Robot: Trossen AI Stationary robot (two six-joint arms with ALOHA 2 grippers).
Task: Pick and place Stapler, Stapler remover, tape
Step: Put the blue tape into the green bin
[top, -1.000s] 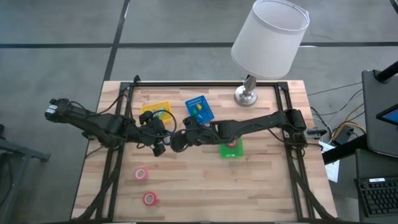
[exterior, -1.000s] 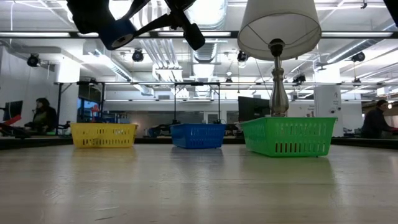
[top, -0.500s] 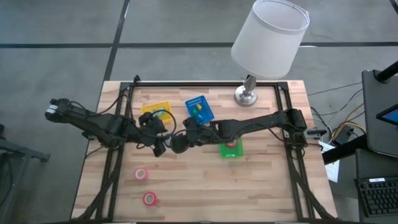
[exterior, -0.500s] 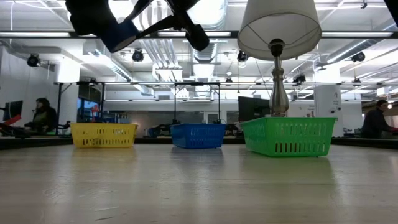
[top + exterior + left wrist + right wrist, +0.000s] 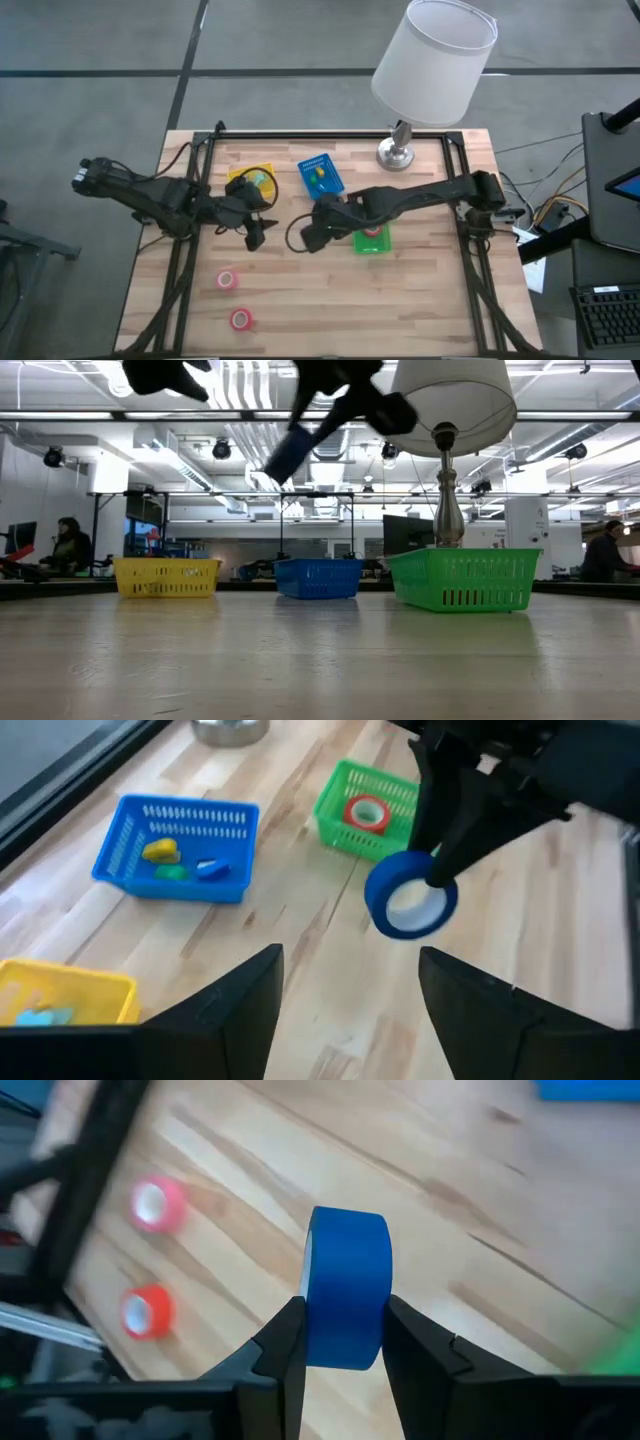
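Wood planks are making up the table (image 5: 420,300), a pale butcher-block top edged by a dark frame, with grey floor showing around it from above. A lamp (image 5: 430,70) with a white shade is standing at the far edge, and in the low view a bright hall with ceiling lights is stretching behind, where a person (image 5: 68,545) is sitting at far left and another (image 5: 605,552) at far right. Three baskets are sitting in a row across the middle: the yellow basket (image 5: 262,172) is holding small items I cannot make out, the blue basket (image 5: 125,845) is holding a yellow piece, a green piece and a blue piece, and the green basket (image 5: 340,815) is holding one red roll (image 5: 366,813). Two more pink or red rolls (image 5: 227,280) (image 5: 240,320) are lying on bare wood near the front left, well apart from the baskets. The right gripper (image 5: 345,1355) is pinching the blue tape (image 5: 347,1285) between its fingers, holding it in the air above the table just left of the green basket. The left gripper (image 5: 350,985) is hovering near the yellow basket with its jaws spread wide and nothing between them.
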